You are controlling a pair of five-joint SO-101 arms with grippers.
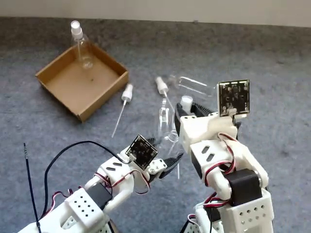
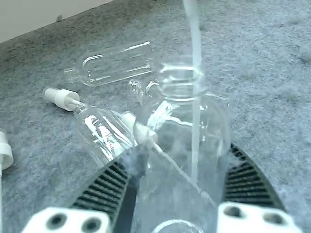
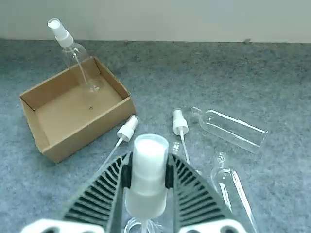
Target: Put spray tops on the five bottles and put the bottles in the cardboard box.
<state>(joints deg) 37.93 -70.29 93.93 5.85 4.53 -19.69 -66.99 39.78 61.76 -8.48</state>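
Note:
My left gripper (image 2: 181, 159) is shut on a clear bottle (image 2: 187, 126), held upright near the table's middle (image 1: 165, 121). My right gripper (image 3: 146, 167) is shut on a white spray top (image 3: 147, 160) just above that bottle (image 1: 186, 102). The top's thin tube (image 2: 195, 73) hangs down through the bottle's neck. The cap itself is still above the neck. One bottle with a spray top (image 1: 81, 46) stands in the far corner of the cardboard box (image 1: 109, 99).
Two loose spray tops (image 1: 127, 93) (image 1: 162, 86) lie between the box and the arms. An uncapped bottle (image 1: 197, 87) lies on the carpet behind them and another bottle (image 3: 233, 187) lies near my right gripper. A black cable (image 1: 29, 179) runs at the near left.

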